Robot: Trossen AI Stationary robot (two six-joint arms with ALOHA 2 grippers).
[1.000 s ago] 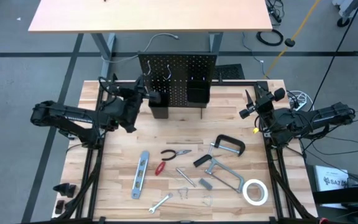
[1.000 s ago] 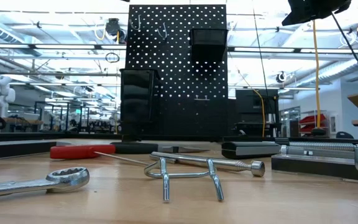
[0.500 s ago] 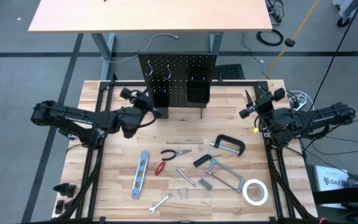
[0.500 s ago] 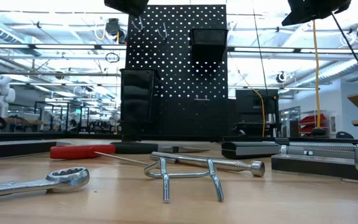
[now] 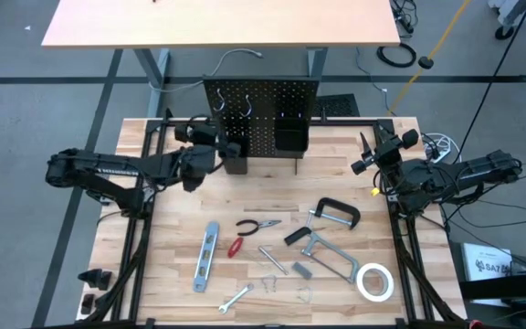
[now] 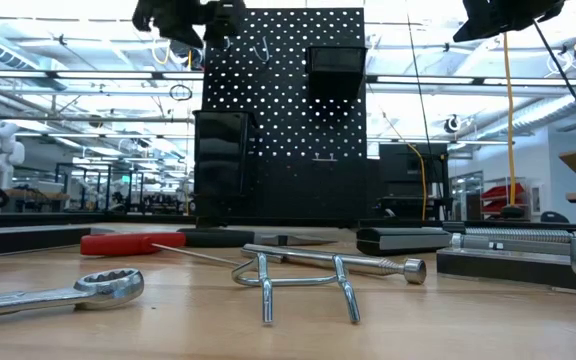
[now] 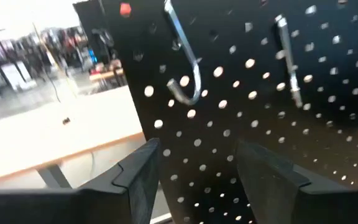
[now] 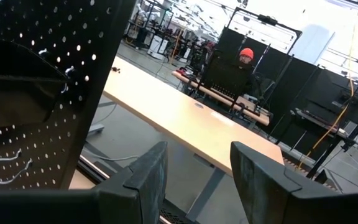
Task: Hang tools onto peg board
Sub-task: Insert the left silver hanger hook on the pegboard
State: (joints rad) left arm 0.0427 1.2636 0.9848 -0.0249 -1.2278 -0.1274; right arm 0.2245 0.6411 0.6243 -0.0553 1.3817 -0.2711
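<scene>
Left gripper (image 5: 215,149) is hovering up by the peg board (image 5: 263,110), right in front of its upper left corner, and I'm seeing its fingers (image 7: 143,177) spread apart with nothing between them; through its wrist camera one silver hook (image 7: 185,65) is hanging bare just ahead. So I'm reading this gripper as empty, with every tool lying on the counter (image 5: 172,274) behind and below it, well apart from the board. Nearest to this arm I'm judging the blue-grey level (image 5: 206,255), whose long axis is running roughly away from the board, tilted a little, and next to it the dark-handled pliers (image 5: 257,224) and red-handled screwdriver (image 5: 236,246). I'm expecting to swing this arm back and down toward them. Right gripper (image 5: 370,153) is waiting at the counter's right edge, its fingers (image 8: 143,177) parted and holding nothing; the black C-clamp (image 5: 334,212), grey hacksaw and white tape roll (image 5: 373,281) are lying closer to that side.
</scene>
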